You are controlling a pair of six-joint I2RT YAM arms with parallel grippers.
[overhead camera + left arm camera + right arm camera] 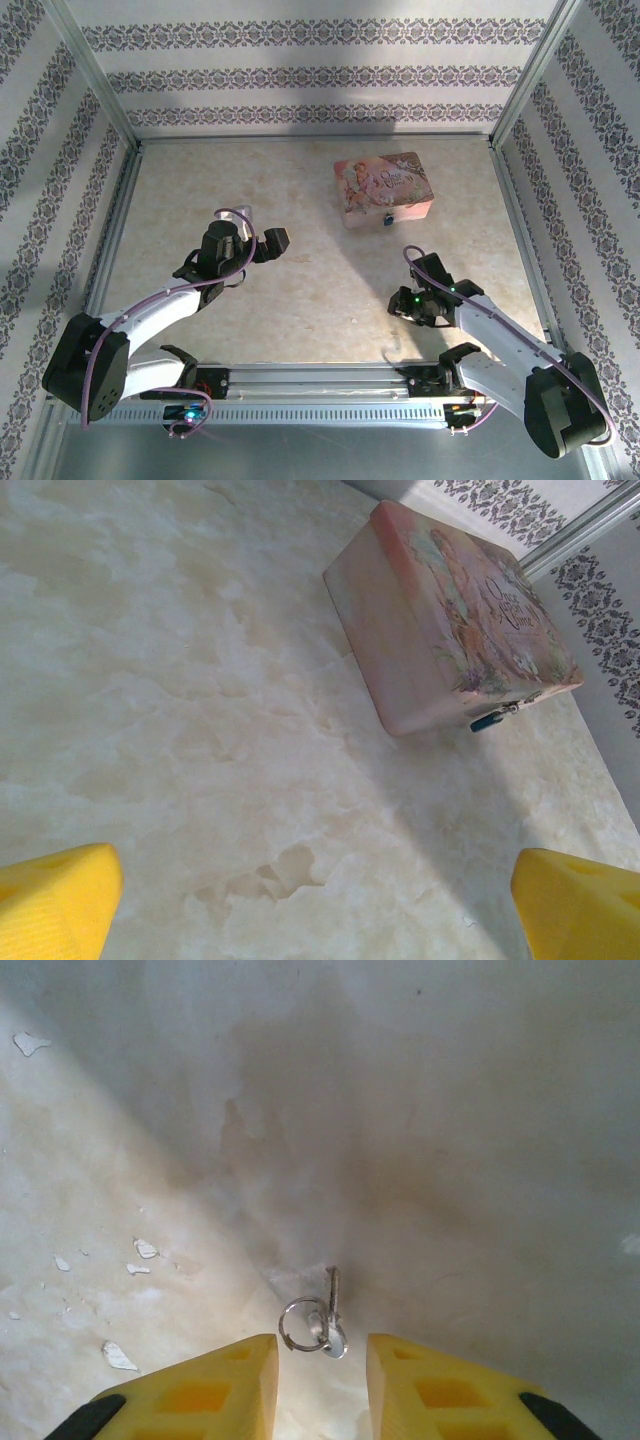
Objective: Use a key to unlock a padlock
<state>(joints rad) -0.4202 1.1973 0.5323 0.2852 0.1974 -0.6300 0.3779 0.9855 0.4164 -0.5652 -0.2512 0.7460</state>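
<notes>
Hanging on the shut pink tin is the padlock; left gripper gapes, right gripper stands apart at the key.

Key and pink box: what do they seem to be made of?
The key looks like bright bare metal, silvery and glinting, on a thin wire ring. The pink box is probably printed tin: smooth satin sheen, rounded edges, though painted card cannot be ruled out.
</notes>
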